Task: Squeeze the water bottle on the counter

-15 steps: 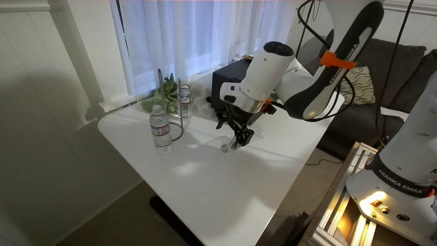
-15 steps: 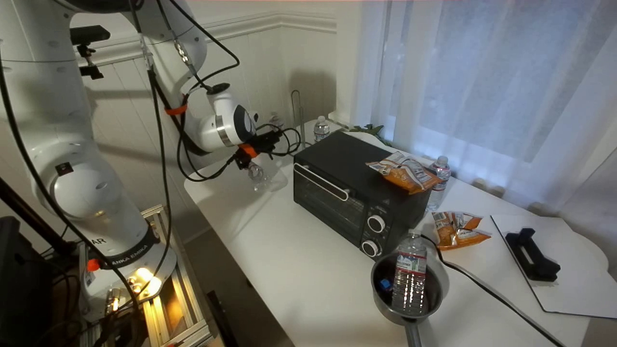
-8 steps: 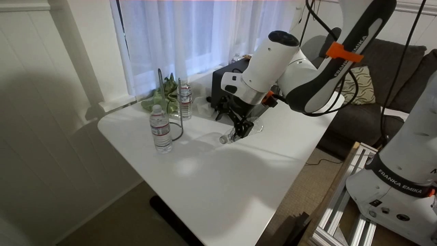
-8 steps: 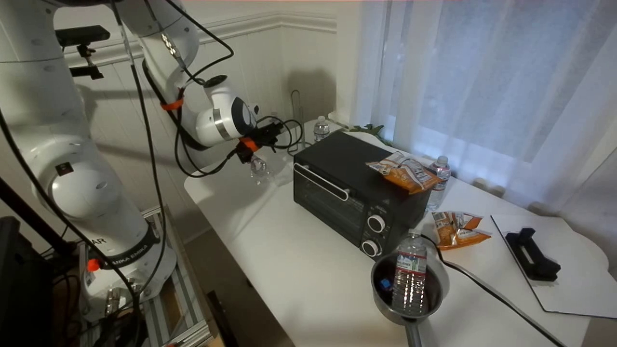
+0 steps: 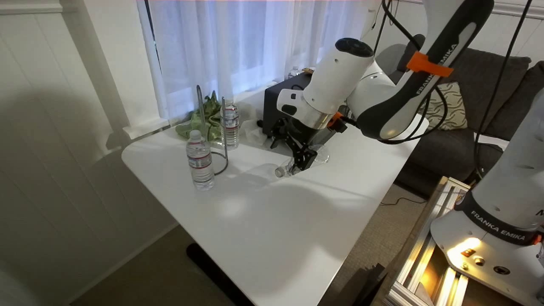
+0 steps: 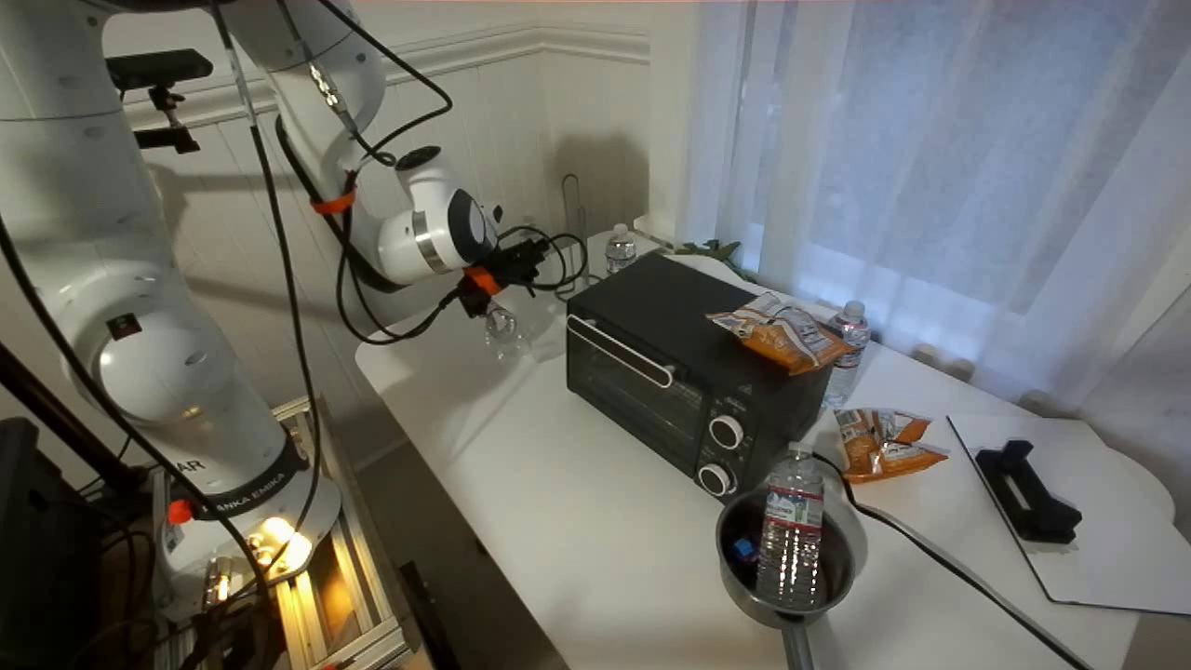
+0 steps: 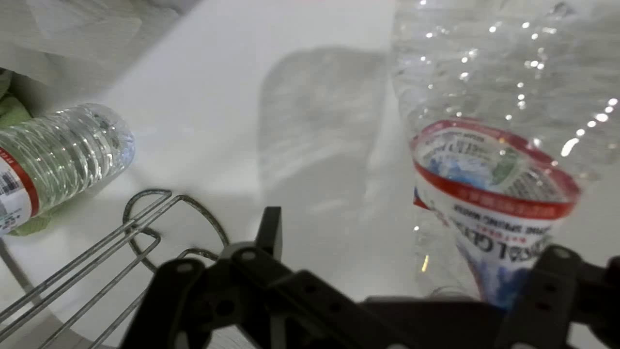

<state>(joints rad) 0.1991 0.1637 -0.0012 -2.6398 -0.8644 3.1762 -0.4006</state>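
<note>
The water bottle is clear and crushed at its red, white and blue label. It leans on its side at my gripper, cap toward the standing bottles. It also shows in an exterior view. In the wrist view the bottle fills the right side, by the right-hand finger, whose tip is hidden. The gripper has its fingers wide apart; the left finger stands clear of the bottle. Whether the bottle rests on the white counter or hangs slightly above it I cannot tell; its shadow lies beside it.
A standing bottle, a wire holder, another bottle and a green cloth are beyond the gripper. A black toaster oven, snack bags and a pot holding a bottle stand on the counter.
The gripper has risen slightly from one second ago, and the bottle at its finger has risen with it. Over the last half second both have barely moved.
</note>
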